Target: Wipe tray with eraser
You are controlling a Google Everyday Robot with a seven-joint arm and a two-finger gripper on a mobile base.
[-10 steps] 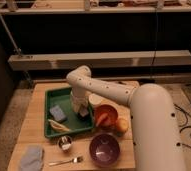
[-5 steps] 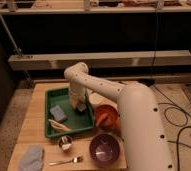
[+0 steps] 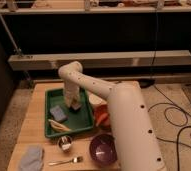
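Green tray beneath hand, eraser at fingertips.

Pincer fingers over tray indistinct

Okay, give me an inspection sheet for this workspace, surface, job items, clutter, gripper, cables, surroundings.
Surface: wooden table.
Job's things: green tray on the table; eraser at the gripper's tip, over the tray floor.
Clutter: blue-grey block and pale strip in the tray; purple bowl, small cup, fork, cloth, red dish.
Gripper: gripper down inside the tray.
Cables: black cables on the floor.
Surroundings: dark shelving behind.
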